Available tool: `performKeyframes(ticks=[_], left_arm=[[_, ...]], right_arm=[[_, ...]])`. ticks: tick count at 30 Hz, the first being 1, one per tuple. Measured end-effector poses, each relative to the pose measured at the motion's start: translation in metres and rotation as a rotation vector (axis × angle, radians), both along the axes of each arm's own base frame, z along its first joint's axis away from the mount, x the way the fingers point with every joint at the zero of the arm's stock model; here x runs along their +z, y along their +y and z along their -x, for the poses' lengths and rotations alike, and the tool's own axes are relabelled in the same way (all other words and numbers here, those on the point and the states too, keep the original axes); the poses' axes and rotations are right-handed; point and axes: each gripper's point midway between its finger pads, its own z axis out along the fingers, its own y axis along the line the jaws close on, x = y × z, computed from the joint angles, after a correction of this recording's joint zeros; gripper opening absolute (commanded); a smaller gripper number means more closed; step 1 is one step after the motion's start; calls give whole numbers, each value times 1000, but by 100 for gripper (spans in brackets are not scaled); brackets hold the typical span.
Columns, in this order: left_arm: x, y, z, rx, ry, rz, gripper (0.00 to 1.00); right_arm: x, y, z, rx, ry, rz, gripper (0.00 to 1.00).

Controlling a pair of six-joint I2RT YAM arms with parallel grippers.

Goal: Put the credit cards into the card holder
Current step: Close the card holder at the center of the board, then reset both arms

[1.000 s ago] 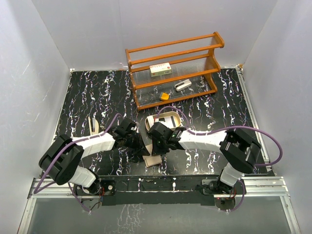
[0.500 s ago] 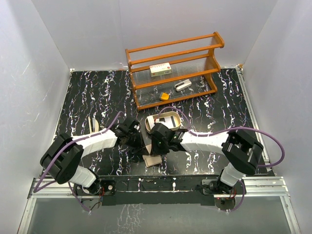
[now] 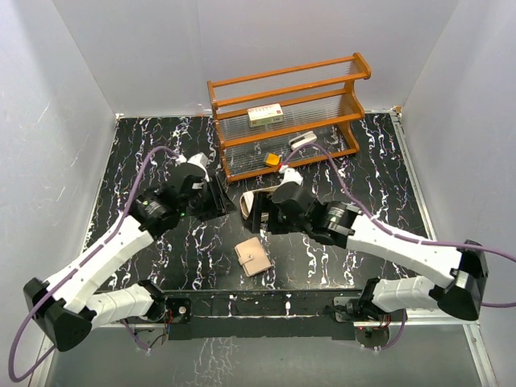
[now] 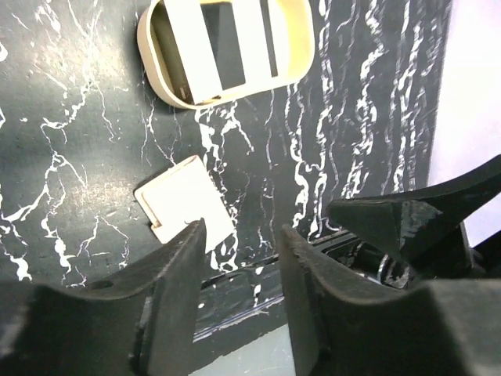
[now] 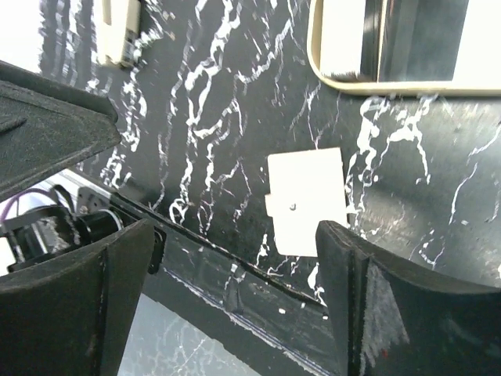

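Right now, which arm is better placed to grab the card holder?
Right, probably. The right gripper is open and its wrist view frames the card holder between its fingers; the left gripper sits farther off, card holder beside its finger.

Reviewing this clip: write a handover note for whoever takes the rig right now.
Left gripper: open, empty, raised over the table.
Right gripper: open wide, empty, also raised.
Card holder: lies shut, flap up, near the table's front edge, apart from the oval tray; neither gripper touches it.
Credit cards: none visible loose; whether they sit inside the holder cannot be told.
Done: holder closed and free of both grippers.
Left: confirm the cards are inside.
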Motion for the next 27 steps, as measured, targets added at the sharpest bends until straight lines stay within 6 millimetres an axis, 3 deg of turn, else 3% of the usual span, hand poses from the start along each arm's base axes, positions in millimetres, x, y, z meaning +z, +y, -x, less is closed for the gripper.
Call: performKeyframes(ticks=[1,2,9,14,21,23,27], left_arm=[[11,4,0,6,-27,-1,91],[21,7,0,7,-52,-1,98],[85,26,1,27,-212,22,99],[106,41,8,36,-286,17,99],[117,60,22,50,-342,21,99],[115,62,24,52,-347,29,99],[90,64,29,58,-312,23,99]], right_arm=[[12,-2,-1,-5,-25,-16,97],[23,-4,-3,-11,-48,-28,98],[73,-26,-10,-88,-144,-72,98],[103,-52,-7,-157,-199,-134,98],[133,-78,-4,-234,-260,-212,98],[131,-81,-4,-246,-259,-217,98],[113,-83,-3,-261,-230,-195,98]])
